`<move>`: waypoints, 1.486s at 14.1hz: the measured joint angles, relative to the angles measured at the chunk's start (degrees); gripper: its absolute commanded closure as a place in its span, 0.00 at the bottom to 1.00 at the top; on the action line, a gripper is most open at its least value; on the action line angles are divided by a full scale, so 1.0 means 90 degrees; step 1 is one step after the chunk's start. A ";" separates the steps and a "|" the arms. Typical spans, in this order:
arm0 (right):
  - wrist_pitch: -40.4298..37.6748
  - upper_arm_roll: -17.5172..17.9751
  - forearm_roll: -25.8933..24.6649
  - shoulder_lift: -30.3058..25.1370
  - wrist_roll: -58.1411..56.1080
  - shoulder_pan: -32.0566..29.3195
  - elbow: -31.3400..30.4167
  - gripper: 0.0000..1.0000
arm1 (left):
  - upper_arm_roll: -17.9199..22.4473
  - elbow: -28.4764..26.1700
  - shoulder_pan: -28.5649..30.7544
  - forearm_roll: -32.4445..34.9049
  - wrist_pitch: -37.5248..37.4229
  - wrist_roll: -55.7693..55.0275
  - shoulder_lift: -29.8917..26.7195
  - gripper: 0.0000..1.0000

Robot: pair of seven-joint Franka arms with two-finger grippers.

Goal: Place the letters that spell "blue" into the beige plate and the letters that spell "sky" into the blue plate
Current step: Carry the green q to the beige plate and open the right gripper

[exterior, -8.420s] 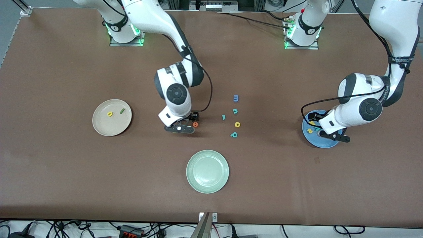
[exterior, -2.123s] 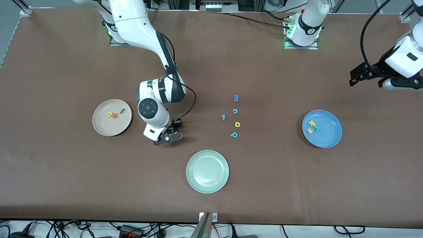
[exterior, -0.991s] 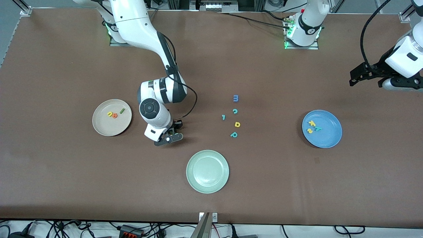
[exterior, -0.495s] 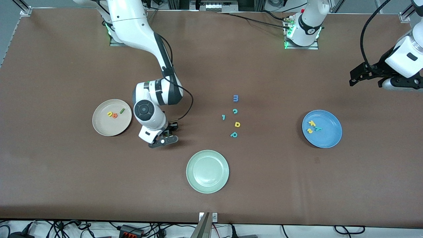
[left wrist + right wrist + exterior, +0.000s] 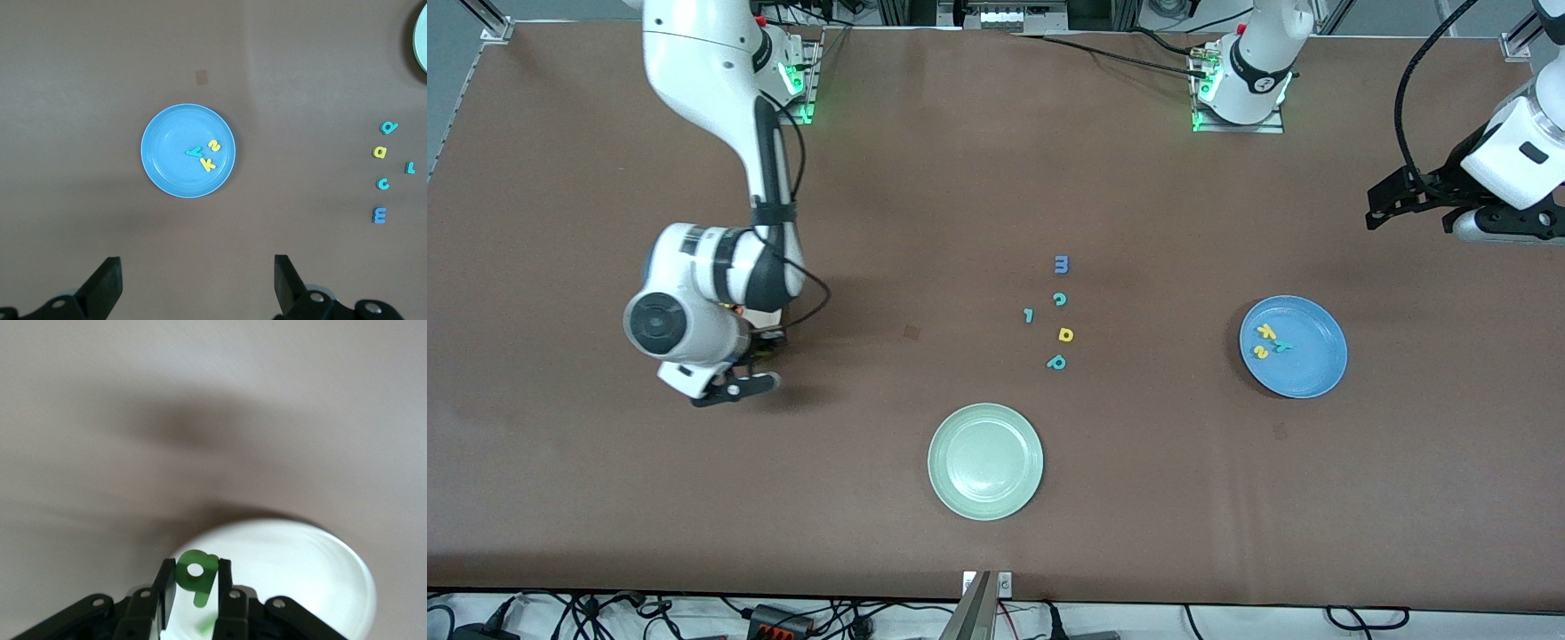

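Right gripper (image 5: pixel 195 587) over beige plate (image 5: pixel 320 573) — jaws clamped on green "b" (image 5: pixel 197 577). Left gripper (image 5: pixel 197 283) waits, jaws wide, above blue plate (image 5: pixel 167 167) holding "s", "k", "y" (image 5: pixel 203 155).

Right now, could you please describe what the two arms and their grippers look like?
Both arms are glossy white with dark grey joint bands and round grey joint caps. A black cable runs along each. The right gripper and left gripper are black, with straight black jaws. Green lights glow at both bases.
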 measured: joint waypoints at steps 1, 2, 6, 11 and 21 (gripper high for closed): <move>-0.0002 -0.0105 0.0000 -0.0077 -0.0255 -0.0035 -0.0260 0.80 | 0.0000 0.0000 0.0000 0.0000 0.0000 0.0000 0.0000 0.00; -0.0002 -0.0162 0.0000 -0.0138 -0.0481 -0.0088 -0.0504 0.79 | 0.0000 0.0000 0.0000 0.0000 -0.0001 0.0000 0.0000 0.00; 0.0018 -0.0181 0.0002 -0.0212 -0.0799 -0.0216 -0.1037 0.22 | 0.0000 0.0000 0.0000 0.0000 -0.0002 0.0000 0.0000 0.00; 0.0010 -0.0255 0.0016 -0.0252 -0.0650 -0.0156 -0.0970 0.00 | 0.0000 0.0000 0.0000 0.0000 -0.0002 0.0000 0.0000 0.00; -0.0929 -0.0605 0.0135 -0.0668 -0.0272 -0.0093 0.0343 0.00 | 0.0000 0.0000 -0.0001 0.0000 -0.0003 0.0000 0.0000 0.00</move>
